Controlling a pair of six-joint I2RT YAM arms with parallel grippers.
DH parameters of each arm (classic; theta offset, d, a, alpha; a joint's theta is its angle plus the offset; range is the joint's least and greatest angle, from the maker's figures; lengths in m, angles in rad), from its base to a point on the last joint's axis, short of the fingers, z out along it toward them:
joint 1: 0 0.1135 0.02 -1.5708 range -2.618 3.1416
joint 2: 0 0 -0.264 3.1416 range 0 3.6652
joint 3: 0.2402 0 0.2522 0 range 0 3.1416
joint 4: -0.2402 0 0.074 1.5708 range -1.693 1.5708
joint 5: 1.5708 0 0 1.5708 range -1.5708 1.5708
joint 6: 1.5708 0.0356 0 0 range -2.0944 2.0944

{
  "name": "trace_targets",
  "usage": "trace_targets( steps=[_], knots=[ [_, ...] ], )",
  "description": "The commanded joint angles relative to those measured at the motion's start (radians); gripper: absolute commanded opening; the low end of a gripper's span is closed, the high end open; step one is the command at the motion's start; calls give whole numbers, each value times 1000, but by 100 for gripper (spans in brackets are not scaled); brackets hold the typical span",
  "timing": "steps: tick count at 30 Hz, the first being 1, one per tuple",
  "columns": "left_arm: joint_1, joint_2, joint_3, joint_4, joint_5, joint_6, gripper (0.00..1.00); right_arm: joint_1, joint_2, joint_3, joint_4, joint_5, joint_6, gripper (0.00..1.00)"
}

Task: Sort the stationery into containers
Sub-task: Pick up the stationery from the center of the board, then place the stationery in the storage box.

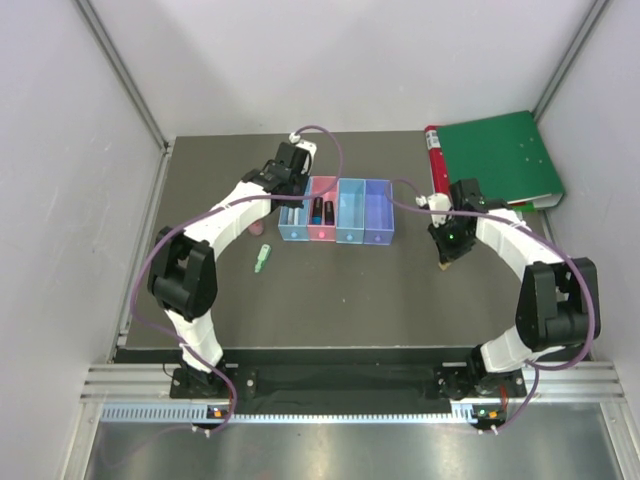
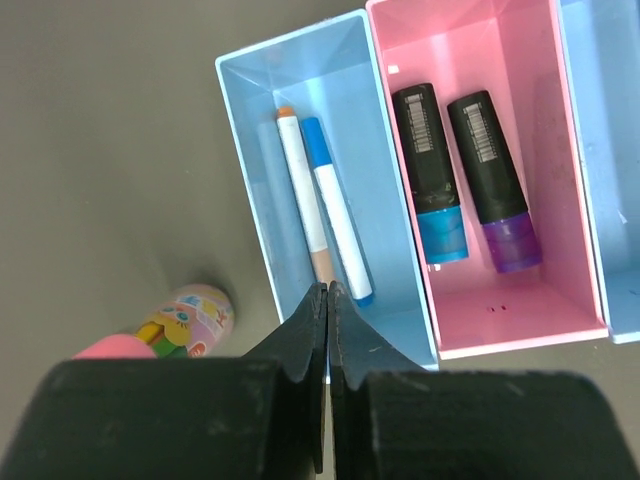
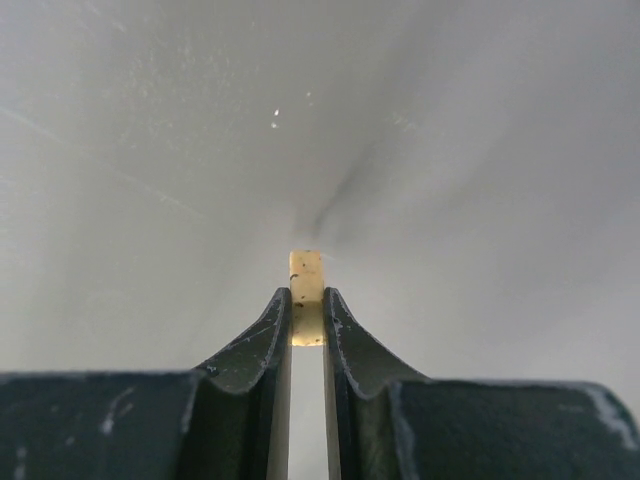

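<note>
Step in hand, by my reading: a held piece is on its way to the bins. Next I must bring the right arm over the row, choose a compartment and lower before letting go.

- Surface (image 1: 350,300): dark, carries everything.
- Row of four bins (image 1: 350,240): mid-surface.
- Left light blue bin (image 2: 250,130): white-orange pen (image 2: 300,190) and blue-white pen (image 2: 335,215), side by side.
- Pink bin (image 2: 520,310): two dark markers, one blue-ended (image 2: 428,160), one purple-ended (image 2: 490,160).
- Second light blue bin (image 1: 351,215), violet-blue bin (image 1: 378,215): I see nothing in them from above.
- Left gripper (image 2: 327,290) — fingers together on nothing, over the left bin.
- Pale green marker (image 1: 262,259), pink-capped bottle (image 2: 190,318): loose, left of the row.
- Right gripper (image 3: 306,295) — clamped on the tiny tan nub (image 3: 306,270), right of the row.
</note>
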Motion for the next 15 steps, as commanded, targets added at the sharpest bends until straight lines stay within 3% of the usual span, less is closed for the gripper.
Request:
trace_targets(
  steps=[1,5,6,9,11,15],
  knots=[
    [2,-70,29,-24,32,-34,4,16,-67,119,-54,2,-8,0],
    [2,-125,8,-19,64,-37,38,19,-88,200,-109,0,-18,0],
    [0,-136,3,-18,73,-32,54,20,-91,235,-118,-1,-18,0],
    [2,-176,-9,-15,86,-25,76,28,-95,310,-146,2,-22,0],
    [3,-205,-26,-15,110,-6,83,34,-88,350,-151,2,-22,0],
    [0,-259,-76,-29,179,81,85,51,-46,480,-151,2,-18,0]
  ],
)
